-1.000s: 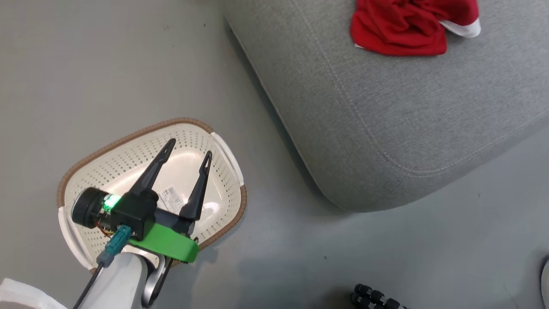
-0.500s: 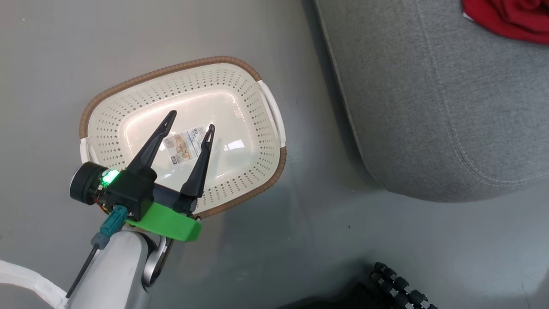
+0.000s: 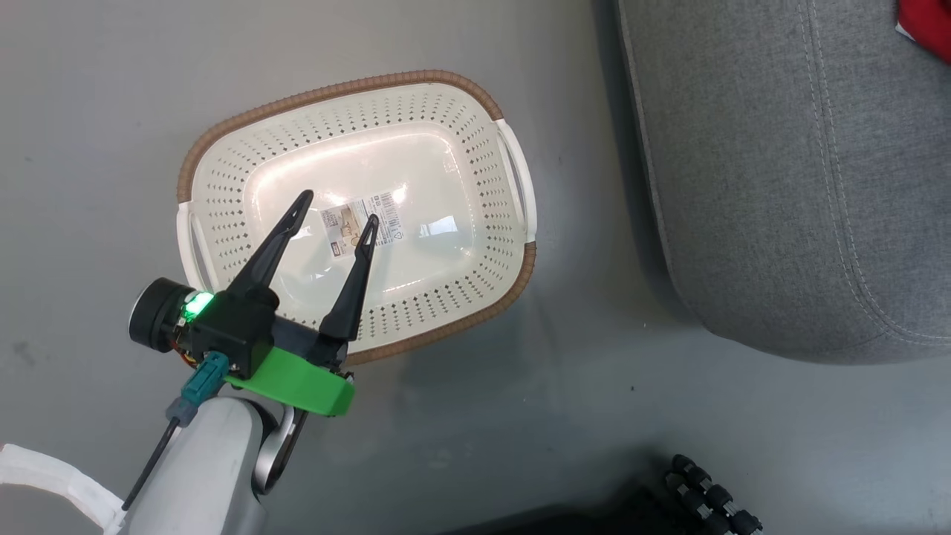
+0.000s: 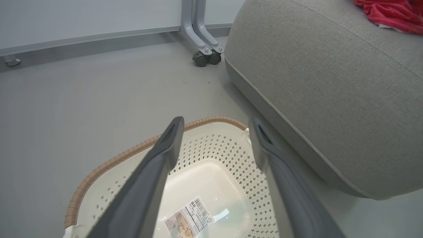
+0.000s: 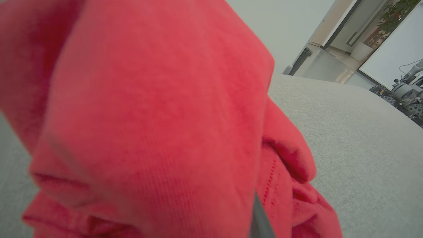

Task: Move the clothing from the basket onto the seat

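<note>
My left gripper [image 3: 337, 209] hangs with its fingers spread wide above the label sticker [image 3: 362, 221] inside the basket [image 3: 334, 93], left of centre in the head view. The seat [image 3: 780, 186] fills the right side, apart from the basket, with the clothing [image 3: 925, 18] on it at the upper right corner. Red fabric crowds my right gripper [image 5: 261, 218], so I cannot tell its grip.

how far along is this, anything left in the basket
Nearly done. The basket holds only its sticker, and the left gripper hovers open above it. Some clothing lies on the seat. In the right wrist view, red fabric hangs over the seat; whether it is released I cannot tell.
</note>
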